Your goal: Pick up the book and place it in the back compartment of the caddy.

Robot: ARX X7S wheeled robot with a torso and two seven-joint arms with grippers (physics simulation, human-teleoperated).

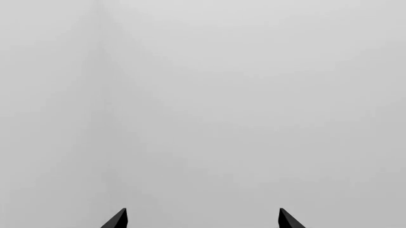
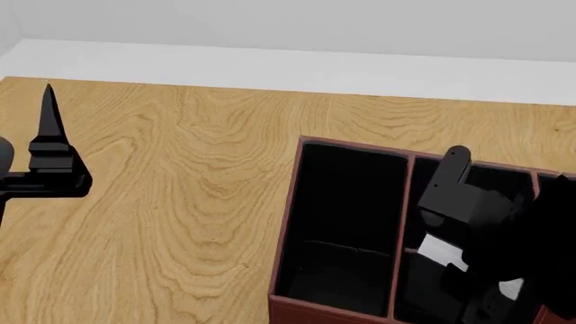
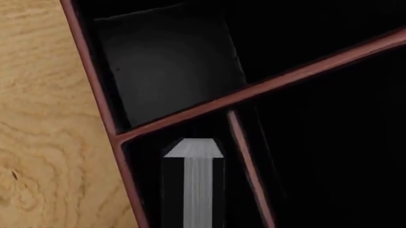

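Your left wrist view holds only a smooth pale grey surface, with the two pointed black fingers (image 1: 120, 219) of the left gripper (image 1: 203, 219) set well apart, released around nothing.

In the head view, the wood-grain counter (image 2: 180, 202) carries the dark red-brown rectangular caddy (image 2: 286, 223), its black interior cut by thin red dividers. The left gripper (image 2: 47, 145) stands upright as a slim black spike over the counter's left side, well apart from the caddy. The right gripper (image 2: 463, 246), a blocky black mass, sits over the caddy's right compartments with a white patch beneath it; you cannot tell there how its fingers stand.

Your right wrist view shows the thin black hardcover book (image 3: 193, 187), white page edges facing the camera, upright in a narrow compartment between the caddy's (image 3: 95, 90) outer wall and a divider. The right fingers are hidden, so whether they grasp it is unclear.
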